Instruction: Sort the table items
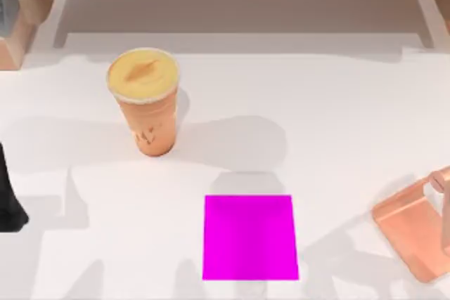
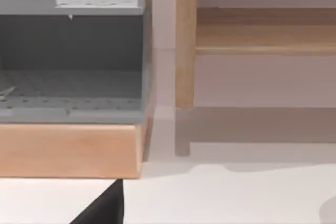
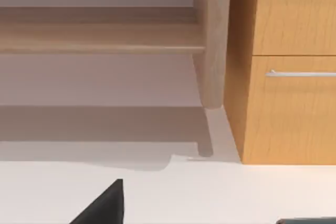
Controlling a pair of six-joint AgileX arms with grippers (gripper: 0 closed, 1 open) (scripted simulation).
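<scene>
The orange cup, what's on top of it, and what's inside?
A pale yellow lid sits on top of the orange cup. The lid covers the opening, so what is inside cannot be seen.

Broad plain white bench (image 1: 337, 103). Tall orange cup with pale yellow lid (image 1: 146, 103) stands upright on it, far left of centre. Flat magenta square (image 1: 249, 237) lies flat near the front edge, centre, well apart from the cup. Peach-coloured angled stand-like object (image 1: 415, 226) sits at the right edge, cut off.
</scene>
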